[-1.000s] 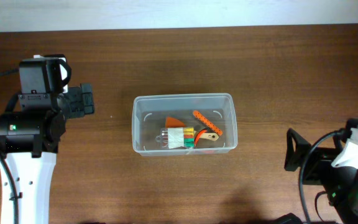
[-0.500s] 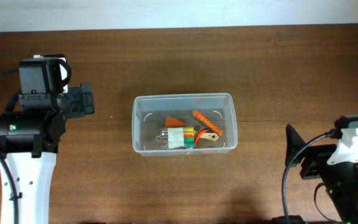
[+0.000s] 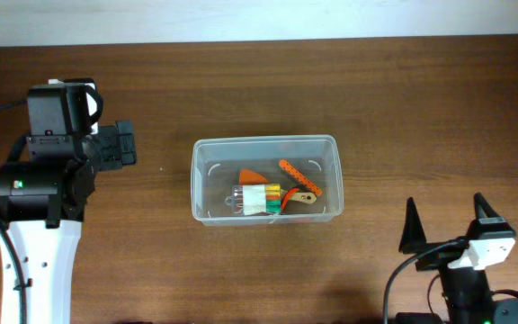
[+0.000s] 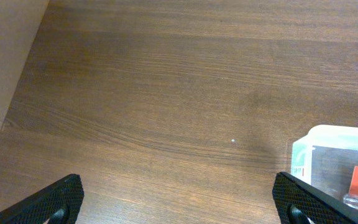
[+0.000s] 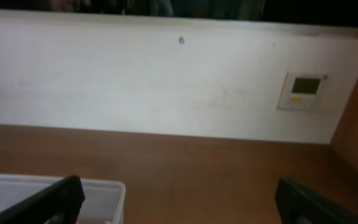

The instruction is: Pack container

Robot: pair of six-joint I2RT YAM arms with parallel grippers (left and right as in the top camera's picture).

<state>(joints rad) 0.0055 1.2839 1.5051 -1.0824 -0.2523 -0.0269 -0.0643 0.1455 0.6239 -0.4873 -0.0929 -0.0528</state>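
- Brown wooden table (image 3: pixel 403 90) fills the scene, with a white wall (image 5: pixel 135 81) behind it.
- Left gripper (image 4: pixel 179 198): fingers spread wide, nothing between them, bare wood just ahead.
- Container (image 3: pixel 264 140) sits ahead and to the right of it, well apart, holding small orange pieces (image 3: pixel 253 175).
- Right gripper (image 5: pixel 179 194): spread wide and empty, container ahead to its left, wall panel (image 5: pixel 303 91) far beyond.

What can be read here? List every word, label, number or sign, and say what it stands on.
No text can be read in any view.
Wall panel: a display and a yellow mark, too blurred to read.
Bundle in the container: white, green and yellow wrap, too small to read.
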